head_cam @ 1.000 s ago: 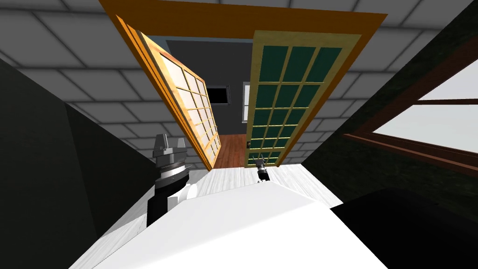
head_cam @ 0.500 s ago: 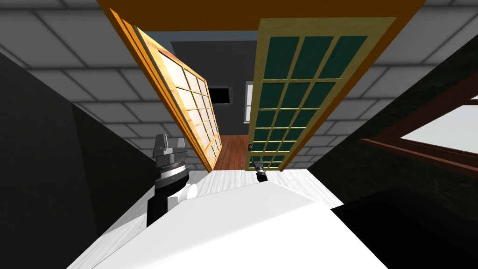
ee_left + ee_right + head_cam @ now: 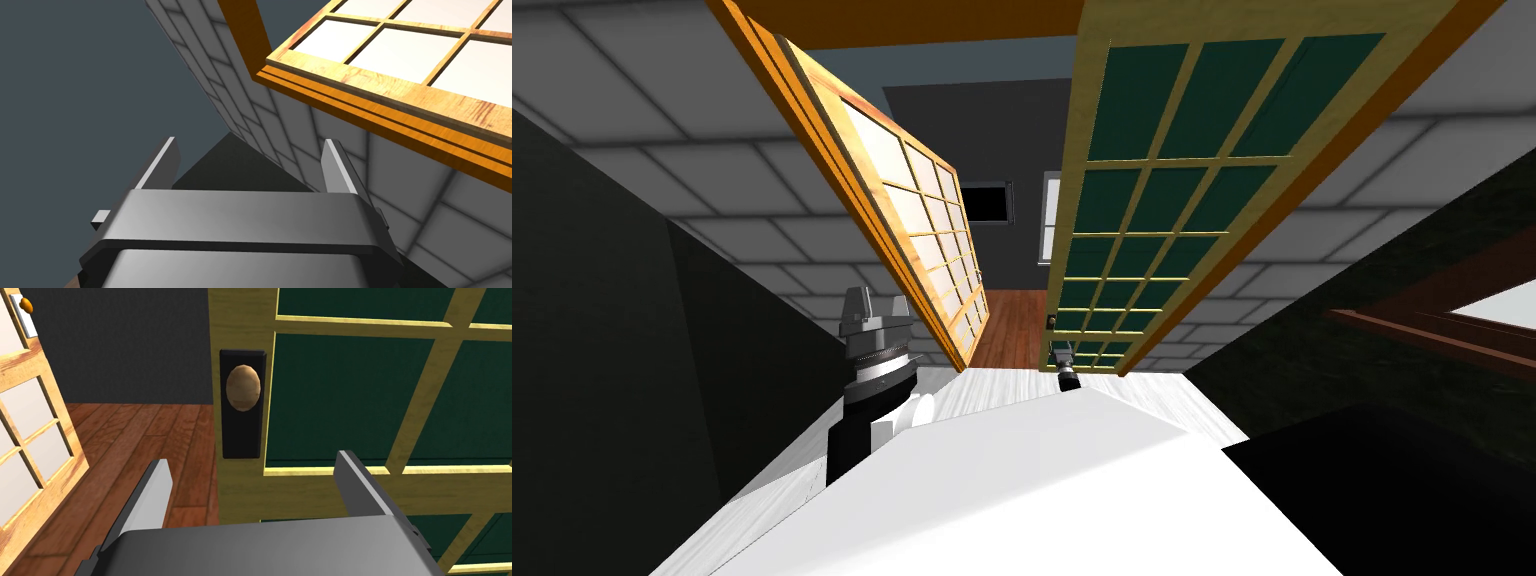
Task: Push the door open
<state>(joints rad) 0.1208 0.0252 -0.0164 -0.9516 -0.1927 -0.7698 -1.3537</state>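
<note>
Doorway straight ahead of me, with two glazed leaves hung in an orange frame [image 3: 932, 18] that is set into a grey block wall [image 3: 702, 180]. The right leaf [image 3: 1152, 230], pale yellow wood around dark green panes, lies about in line with the frame. The left leaf [image 3: 912, 220], orange wood with pale panes, is swung well open. Through the gap between them I see a brown plank floor [image 3: 1012, 325] and a dark wall beyond.

My right gripper [image 3: 1065, 352] sits low in front of the right leaf, at its free edge. Through the right wrist camera its two fingers [image 3: 155, 488] stand wide apart and hold nothing. They aim at the stile just beneath a black plate [image 3: 242, 438] that carries an oval brown knob [image 3: 243, 387]. One finger lines up with the plank floor in the gap, the other with a yellow rail of the leaf. I cannot tell whether either fingertip touches the wood.

My left gripper [image 3: 878, 300] is raised near the lower corner of the left leaf. Its fingers are spread and empty, pointing past that leaf's edge at the block wall.
</note>
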